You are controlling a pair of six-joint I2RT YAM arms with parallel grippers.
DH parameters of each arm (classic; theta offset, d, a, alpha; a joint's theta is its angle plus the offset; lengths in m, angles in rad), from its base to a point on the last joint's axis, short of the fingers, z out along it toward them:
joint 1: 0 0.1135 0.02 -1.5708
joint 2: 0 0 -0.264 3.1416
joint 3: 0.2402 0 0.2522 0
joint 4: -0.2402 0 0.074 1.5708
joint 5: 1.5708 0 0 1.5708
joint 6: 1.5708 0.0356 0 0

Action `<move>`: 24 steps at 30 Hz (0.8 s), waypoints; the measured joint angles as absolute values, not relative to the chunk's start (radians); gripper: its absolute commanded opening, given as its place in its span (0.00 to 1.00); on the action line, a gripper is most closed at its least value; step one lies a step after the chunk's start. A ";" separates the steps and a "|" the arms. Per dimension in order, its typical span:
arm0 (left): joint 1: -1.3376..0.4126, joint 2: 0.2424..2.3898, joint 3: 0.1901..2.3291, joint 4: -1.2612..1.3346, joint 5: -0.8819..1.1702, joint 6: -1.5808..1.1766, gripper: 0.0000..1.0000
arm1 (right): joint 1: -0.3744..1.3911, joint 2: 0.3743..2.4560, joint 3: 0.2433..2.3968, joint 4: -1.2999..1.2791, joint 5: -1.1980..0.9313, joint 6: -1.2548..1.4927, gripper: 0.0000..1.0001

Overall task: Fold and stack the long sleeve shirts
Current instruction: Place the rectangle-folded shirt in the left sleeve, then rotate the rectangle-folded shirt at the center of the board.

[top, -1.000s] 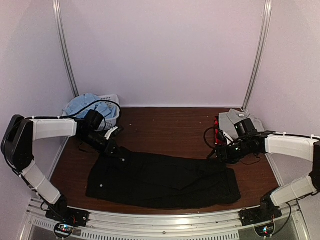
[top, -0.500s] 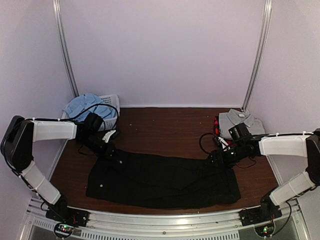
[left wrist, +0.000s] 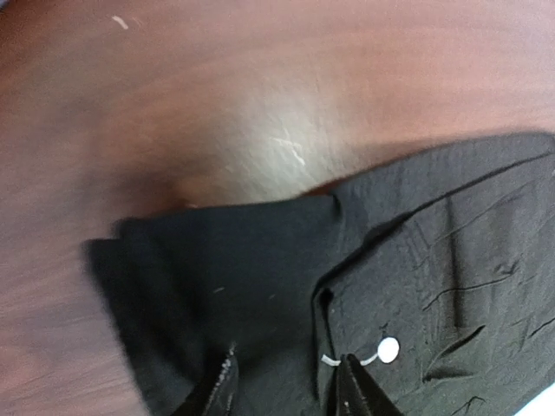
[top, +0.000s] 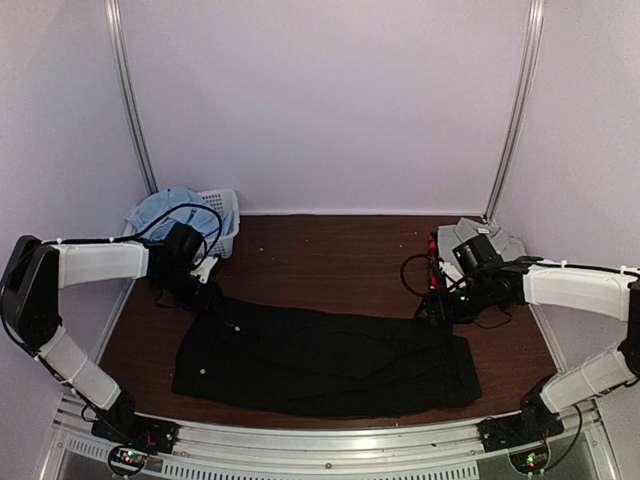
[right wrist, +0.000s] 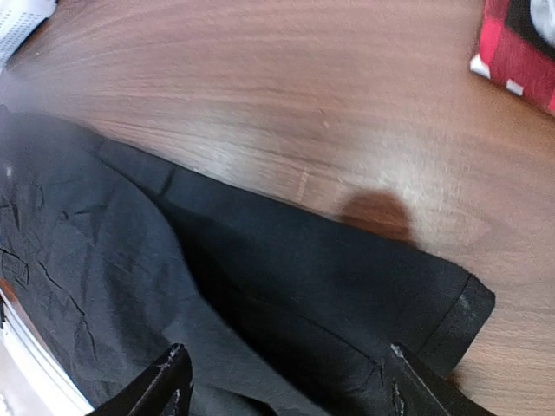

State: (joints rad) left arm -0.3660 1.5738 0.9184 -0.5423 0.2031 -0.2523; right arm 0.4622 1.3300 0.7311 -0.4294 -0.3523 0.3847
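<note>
The black shirt (top: 330, 360) lies flat on the brown counter (top: 330, 255), in the near half, with its long side running from left to right. The left gripper (top: 212, 297) is at the far left corner of this shirt. In the left wrist view its 2 fingers stand partly apart over the dark cloth and pinch nothing, and a small white button (left wrist: 388, 349) is just beside one of them. The right gripper (top: 432, 308) is at the far right corner of the shirt, with its fingers spread wide above the cloth and holding nothing. At the far right of the counter the grey shirt (top: 462, 233) lies folded on the red-and-black plaid shirt (top: 434, 255). At the far left the light blue shirt (top: 165, 212) is in a white basket (top: 228, 215).
</note>
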 measured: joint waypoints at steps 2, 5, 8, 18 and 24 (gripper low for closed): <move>-0.373 1.526 0.919 -0.546 0.172 -0.257 0.47 | 0.501 1.303 0.756 -0.451 -0.309 0.392 0.76; -0.400 1.424 0.923 -0.531 0.144 -0.266 0.49 | 0.562 1.274 0.768 -0.464 -0.278 0.407 0.75; -0.440 1.365 0.924 -0.483 0.144 -0.279 0.50 | 0.610 1.268 0.767 -0.471 -0.268 0.431 0.74; -0.553 1.448 0.860 -0.229 0.242 -0.347 0.50 | 0.633 1.377 0.692 -0.420 -0.263 0.502 0.73; -0.593 1.538 0.797 -0.176 0.237 -0.369 0.50 | 0.633 1.464 0.700 -0.389 -0.229 0.506 0.73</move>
State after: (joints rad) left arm -0.5930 1.5375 0.7967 -0.1764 0.2371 -0.3691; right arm 0.6334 1.4635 0.7002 -0.3889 -0.2287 0.5056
